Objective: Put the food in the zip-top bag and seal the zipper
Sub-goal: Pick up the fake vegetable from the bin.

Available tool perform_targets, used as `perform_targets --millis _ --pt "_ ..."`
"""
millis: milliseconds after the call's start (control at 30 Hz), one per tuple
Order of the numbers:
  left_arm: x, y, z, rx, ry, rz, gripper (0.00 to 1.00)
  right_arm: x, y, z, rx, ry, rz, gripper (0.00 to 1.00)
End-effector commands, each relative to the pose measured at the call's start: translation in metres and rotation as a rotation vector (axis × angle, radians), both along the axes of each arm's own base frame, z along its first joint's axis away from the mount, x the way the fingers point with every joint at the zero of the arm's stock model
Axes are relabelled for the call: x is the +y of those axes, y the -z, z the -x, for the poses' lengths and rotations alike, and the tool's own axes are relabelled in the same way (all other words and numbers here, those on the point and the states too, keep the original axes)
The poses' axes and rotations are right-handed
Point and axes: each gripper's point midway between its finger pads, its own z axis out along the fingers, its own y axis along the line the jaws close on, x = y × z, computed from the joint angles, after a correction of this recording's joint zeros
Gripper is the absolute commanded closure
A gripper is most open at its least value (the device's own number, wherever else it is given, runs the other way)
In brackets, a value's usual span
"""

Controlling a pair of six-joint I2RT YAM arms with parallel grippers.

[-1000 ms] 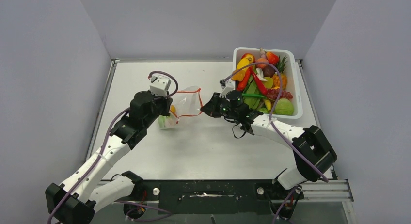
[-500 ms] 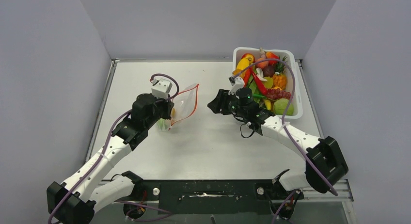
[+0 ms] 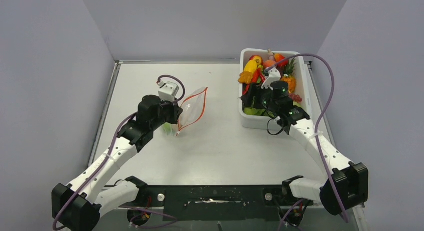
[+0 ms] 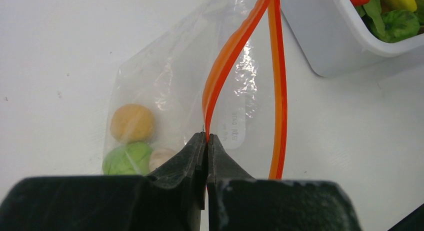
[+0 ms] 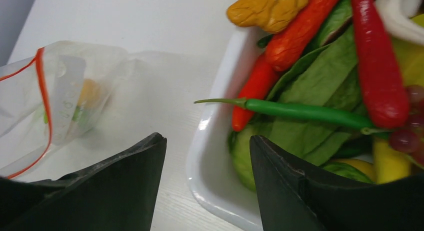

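Note:
The zip-top bag (image 3: pixel 191 108) is a clear pouch hanging from my left gripper (image 3: pixel 176 112). That gripper (image 4: pixel 206 137) is shut on one side of the red-orange zipper (image 4: pixel 225 61); the other side (image 4: pixel 279 91) hangs free, so the mouth gapes a little. Inside the bag lie a yellow-orange ball (image 4: pixel 132 122), a green piece (image 4: pixel 127 159) and a pale piece (image 4: pixel 161 157). My right gripper (image 3: pixel 251 97) is open with nothing in it (image 5: pixel 207 138), above the left rim of the white tub (image 5: pixel 200 156). More food fills the tub, including a green chili (image 5: pixel 310 112) and a long red chili (image 5: pixel 377 66).
The white tub (image 3: pixel 247 122) stands at the back right, piled with several toy fruits and vegetables (image 3: pixel 272 71). Grey walls close in the table on three sides. The right arm's purple cable (image 3: pixel 327 98) arcs over the tub's right side.
My right gripper has opened, let go of the bag's mouth and swung right to the tub. The bag's mouth has narrowed and now hangs from the left gripper alone.

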Motion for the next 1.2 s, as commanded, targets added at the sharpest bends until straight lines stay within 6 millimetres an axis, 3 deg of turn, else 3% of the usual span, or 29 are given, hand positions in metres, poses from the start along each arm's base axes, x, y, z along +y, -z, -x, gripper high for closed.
perform_targets --millis 0,133,267,433,733,1167 --pt "-0.008 -0.026 -0.004 -0.059 0.033 0.074 1.00 -0.045 -0.030 -0.013 -0.078 0.081 0.153 0.39" --pt "-0.005 -0.027 -0.004 -0.073 0.030 0.070 1.00 -0.075 -0.035 -0.021 -0.095 0.128 0.277 0.52" --pt "-0.005 -0.025 -0.003 -0.071 0.037 0.068 1.00 -0.080 -0.034 -0.028 -0.134 0.068 0.378 0.51" --pt "-0.003 -0.029 -0.002 -0.087 0.033 0.070 1.00 -0.062 -0.036 -0.033 -0.236 -0.139 0.451 0.49" --pt "-0.003 -0.033 0.001 -0.107 0.041 0.084 1.00 -0.046 -0.005 -0.038 -0.294 -0.459 0.675 0.49" --pt "0.000 -0.037 0.001 -0.126 0.033 0.083 1.00 -0.052 0.027 -0.064 -0.292 -0.566 0.857 0.51"
